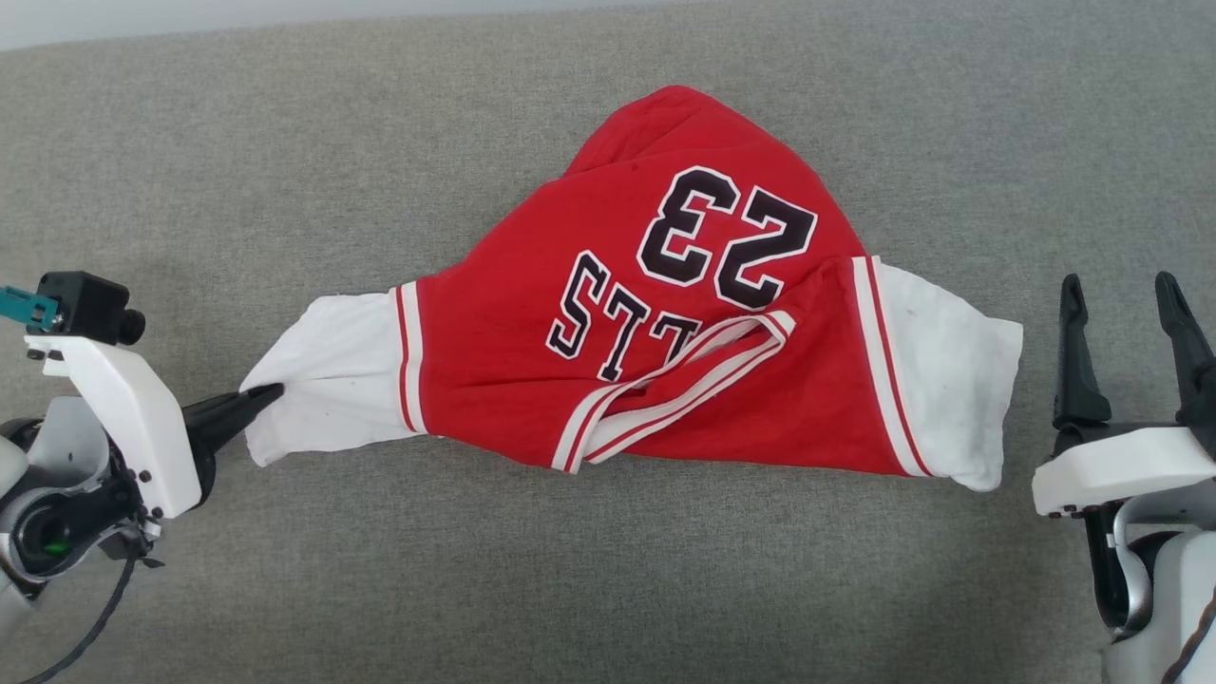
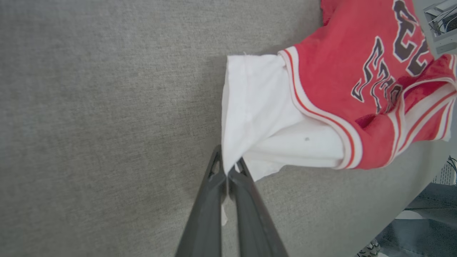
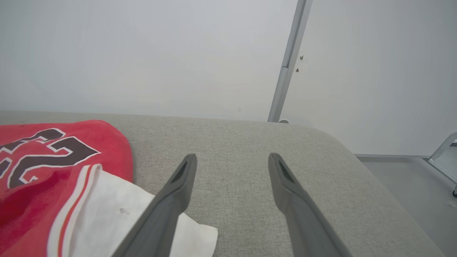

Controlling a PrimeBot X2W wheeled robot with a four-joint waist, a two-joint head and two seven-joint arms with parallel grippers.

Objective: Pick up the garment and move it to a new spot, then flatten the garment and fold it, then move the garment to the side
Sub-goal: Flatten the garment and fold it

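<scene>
My left gripper [image 1: 274,390] is clamped on the white sleeve hem of the garment [image 1: 665,313]. The left wrist view shows cloth nipped between closed fingers, the head view just the tips meeting it. The shirt lies rumpled, "23" up, on the grey cushion [image 1: 285,142]. My right gripper [image 1: 1119,282] is spread wide and empty, just beside the other sleeve.
</scene>
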